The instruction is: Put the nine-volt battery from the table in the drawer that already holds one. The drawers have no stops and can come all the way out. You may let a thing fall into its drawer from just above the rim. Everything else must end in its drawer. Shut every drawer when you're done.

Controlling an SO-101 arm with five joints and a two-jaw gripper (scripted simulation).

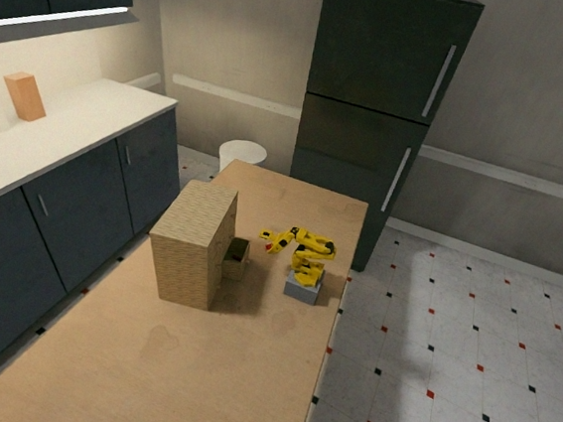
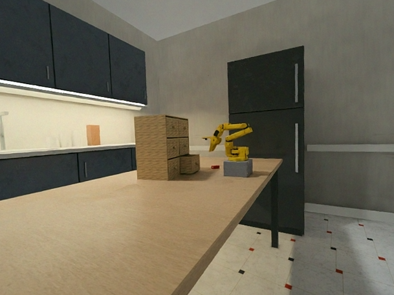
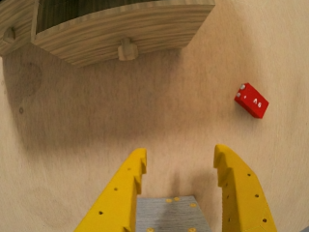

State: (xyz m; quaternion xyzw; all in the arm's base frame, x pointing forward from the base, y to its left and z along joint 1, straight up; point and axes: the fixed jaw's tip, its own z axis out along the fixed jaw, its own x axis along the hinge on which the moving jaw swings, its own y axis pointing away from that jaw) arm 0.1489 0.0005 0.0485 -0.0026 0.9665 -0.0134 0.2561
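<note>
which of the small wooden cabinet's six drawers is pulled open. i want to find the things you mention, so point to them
The bottom-row wooden drawer [image 1: 235, 268] [image 2: 190, 164] [image 3: 126, 34] nearer the tall dark fridge [image 2: 267, 140]; the other five sit closed.

The bent yellow arm holds its open, empty end effector [image 1: 267, 242] [image 2: 208, 144] [image 3: 181, 157] aloft.

Bottom-row drawer [image 2: 190, 164] open; red battery [image 2: 215, 167] on table [image 2: 125, 208], yellow hand [image 2: 208, 144] above.

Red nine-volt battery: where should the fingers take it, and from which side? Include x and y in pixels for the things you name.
Best gripped across the middle of its long sides, coming from above: the red nine-volt battery [image 2: 214, 167] [image 3: 252, 101] lies flat, terminals at one short end, and looks slanted in the wrist view, so the fingers probably need turning.
</note>
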